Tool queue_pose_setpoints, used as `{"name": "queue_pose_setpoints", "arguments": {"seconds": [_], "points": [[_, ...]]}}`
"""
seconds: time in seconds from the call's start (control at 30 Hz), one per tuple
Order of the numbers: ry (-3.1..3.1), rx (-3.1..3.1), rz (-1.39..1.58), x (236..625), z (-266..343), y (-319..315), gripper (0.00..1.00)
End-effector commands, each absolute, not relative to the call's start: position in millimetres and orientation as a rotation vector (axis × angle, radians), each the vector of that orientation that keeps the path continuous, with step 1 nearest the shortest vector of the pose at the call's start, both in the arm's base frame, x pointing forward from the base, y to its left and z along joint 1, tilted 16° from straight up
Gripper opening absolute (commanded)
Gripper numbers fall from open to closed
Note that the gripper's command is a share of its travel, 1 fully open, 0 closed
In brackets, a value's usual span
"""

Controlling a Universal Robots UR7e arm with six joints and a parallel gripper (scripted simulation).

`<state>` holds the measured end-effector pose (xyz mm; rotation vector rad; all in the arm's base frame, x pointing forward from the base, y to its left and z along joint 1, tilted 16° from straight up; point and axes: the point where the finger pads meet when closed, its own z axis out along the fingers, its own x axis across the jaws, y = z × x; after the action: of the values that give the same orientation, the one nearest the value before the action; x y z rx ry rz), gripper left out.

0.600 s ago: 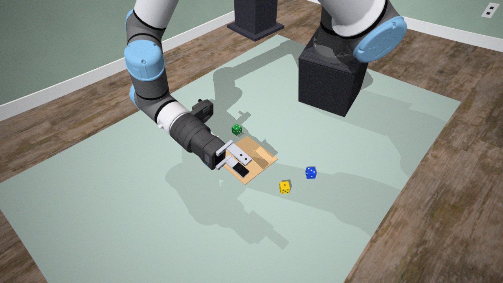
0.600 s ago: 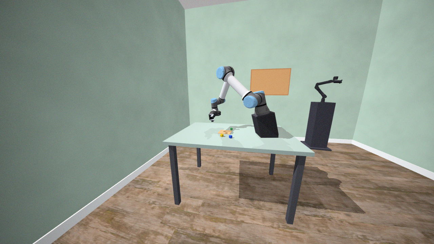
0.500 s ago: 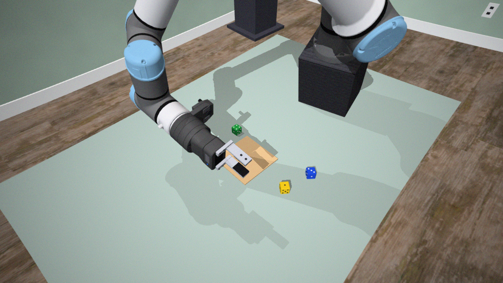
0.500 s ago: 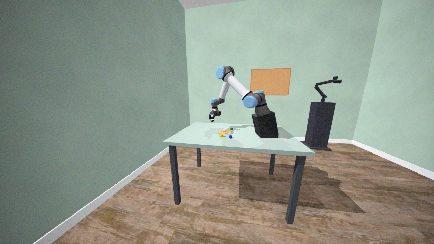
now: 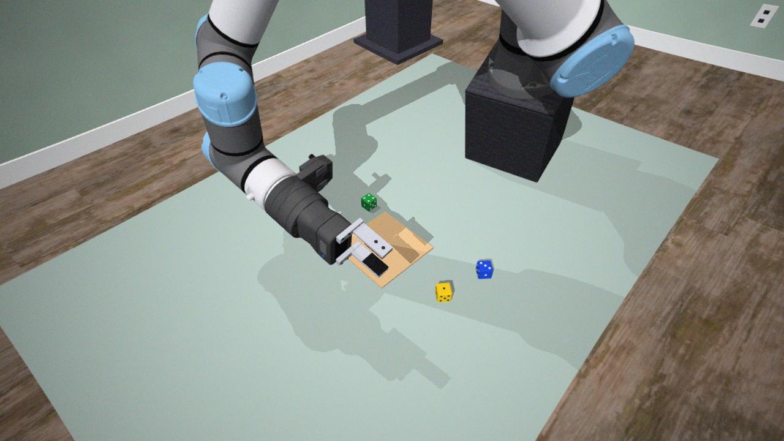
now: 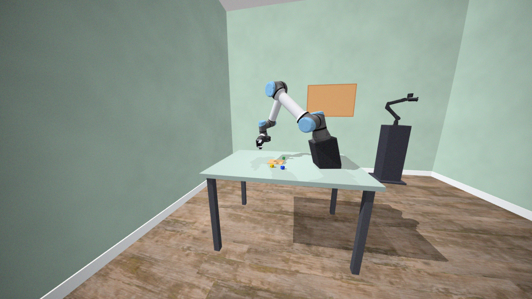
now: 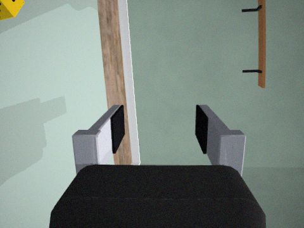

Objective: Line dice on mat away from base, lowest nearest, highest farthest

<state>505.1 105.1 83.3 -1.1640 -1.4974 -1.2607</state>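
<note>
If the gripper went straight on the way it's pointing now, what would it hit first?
Probably the plain green wall ahead of the open gripper, though depth and exact aim are unclear.

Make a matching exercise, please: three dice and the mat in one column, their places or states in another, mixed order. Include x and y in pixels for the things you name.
1. green die [image 5: 369, 202] [image 6: 283, 158]
2. yellow die [image 5: 443, 293] [image 6: 272, 166] [image 7: 9, 9]
3. blue die [image 5: 484, 269] [image 6: 282, 167]
4. mat [image 5: 395, 268] [image 6: 279, 162]

A. rightmost of the dice in the top view
B. thin, flat on the table
C. leftmost of the dice in the top view
D. single pip on its upper face

Right pairs: 1-C, 2-D, 3-A, 4-B
</note>
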Motion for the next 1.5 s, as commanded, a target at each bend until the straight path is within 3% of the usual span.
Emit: {"name": "queue_pose_setpoints", "arguments": {"seconds": [0.0, 0.5, 1.47], "points": [[-1.498, -1.164, -1.261, 505, 84, 105, 1.00], [-1.545, -1.218, -1.191, 487, 77, 92, 1.00], [-1.668, -2.070, -0.646, 391, 13, -26, 1.00]]}}
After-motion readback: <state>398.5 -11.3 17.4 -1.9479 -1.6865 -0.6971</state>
